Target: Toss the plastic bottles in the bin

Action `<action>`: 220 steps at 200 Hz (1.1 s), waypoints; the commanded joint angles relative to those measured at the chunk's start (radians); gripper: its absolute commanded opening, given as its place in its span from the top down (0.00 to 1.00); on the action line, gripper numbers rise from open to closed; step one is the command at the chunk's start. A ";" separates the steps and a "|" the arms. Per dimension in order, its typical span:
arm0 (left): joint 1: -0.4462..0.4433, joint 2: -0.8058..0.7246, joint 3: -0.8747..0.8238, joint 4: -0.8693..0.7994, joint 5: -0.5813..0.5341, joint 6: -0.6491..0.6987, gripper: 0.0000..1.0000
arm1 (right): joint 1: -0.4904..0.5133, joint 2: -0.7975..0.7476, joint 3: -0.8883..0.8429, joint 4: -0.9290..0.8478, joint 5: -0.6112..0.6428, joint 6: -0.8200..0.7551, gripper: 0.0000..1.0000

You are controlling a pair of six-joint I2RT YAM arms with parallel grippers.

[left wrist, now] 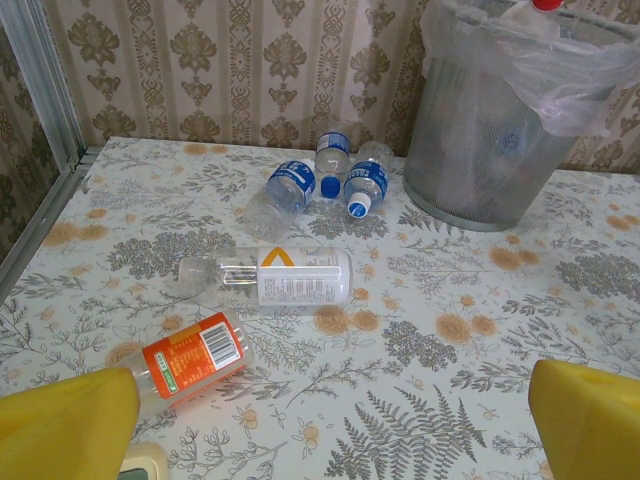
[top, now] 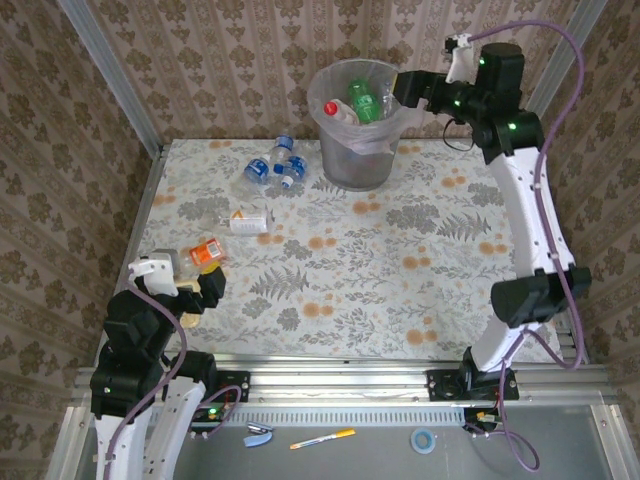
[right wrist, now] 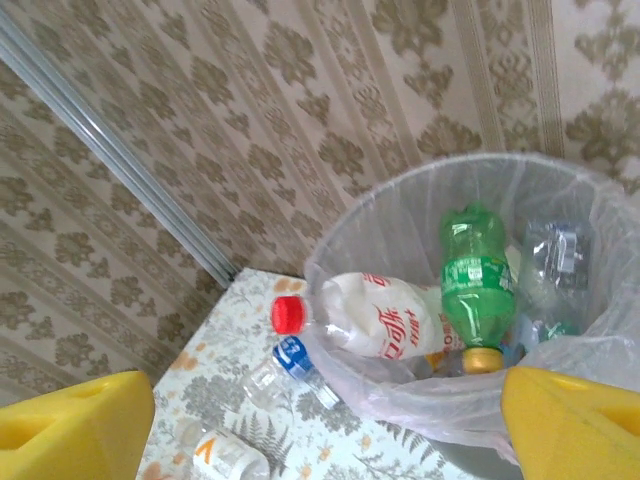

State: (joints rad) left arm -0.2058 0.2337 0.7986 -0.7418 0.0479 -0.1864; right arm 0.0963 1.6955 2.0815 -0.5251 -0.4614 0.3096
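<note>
Right gripper hovers over the bin, jaws apart and empty, above a green bottle; left gripper gapes beside an orange-labelled bottle.

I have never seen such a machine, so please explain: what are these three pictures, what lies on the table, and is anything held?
Two robot arms stand at a table's near edge. One picture looks down from above; the other two come from cameras on the wrists, with yellow fingers at the bottom corners. The left gripper is open and empty, well above the table near an orange-labelled bottle. Farther off lie a white-labelled bottle and three blue-labelled bottles. The right gripper hangs open over the bin, holding nothing. A green bottle and a red-capped bottle are in it.
</note>
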 commanded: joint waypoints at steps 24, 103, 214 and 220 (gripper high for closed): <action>0.010 0.004 -0.002 -0.009 -0.011 0.010 0.00 | 0.005 -0.116 -0.130 0.037 -0.030 -0.036 0.03; 0.010 0.041 0.001 -0.016 -0.023 0.007 0.00 | 0.005 -0.361 -0.423 0.110 -0.036 -0.058 0.00; 0.010 0.299 0.033 -0.001 -0.015 -0.137 0.00 | 0.015 -0.617 -0.744 0.121 -0.079 -0.027 0.00; 0.009 0.326 0.036 -0.002 -0.014 -0.158 0.00 | 0.018 -0.631 -0.760 0.121 -0.082 -0.023 0.00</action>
State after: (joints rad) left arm -0.2020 0.4751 0.8040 -0.7559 0.0158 -0.2481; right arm 0.1009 1.1255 1.3720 -0.4149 -0.5095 0.2661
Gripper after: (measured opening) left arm 0.997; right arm 0.999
